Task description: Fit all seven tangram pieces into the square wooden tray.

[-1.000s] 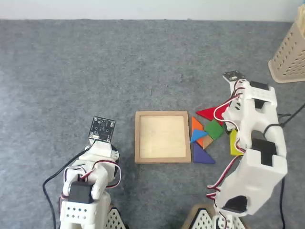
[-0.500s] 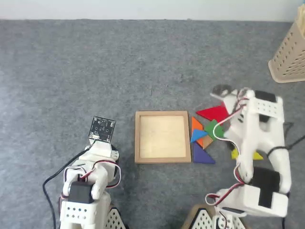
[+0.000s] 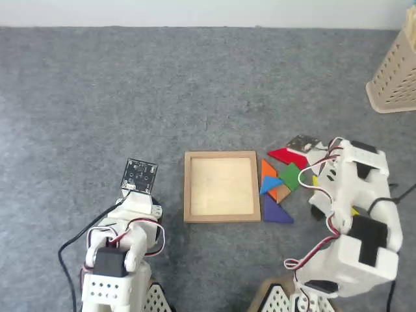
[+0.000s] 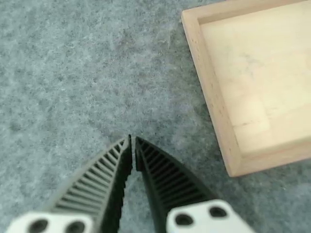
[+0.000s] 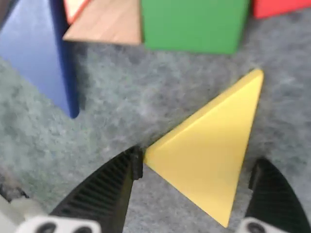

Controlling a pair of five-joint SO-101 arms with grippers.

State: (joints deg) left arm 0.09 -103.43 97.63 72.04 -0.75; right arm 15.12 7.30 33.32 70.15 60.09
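Grey carpet under everything; left arm folded low near its base, left gripper aimed down at the carpet just beside the wooden tray, jaws clenched on nothing; six tangram pieces bunched against the tray's right rim; right arm bent down over them, right gripper spread wide astride the yellow triangle; one fingertip touches its edge, the other stands apart.
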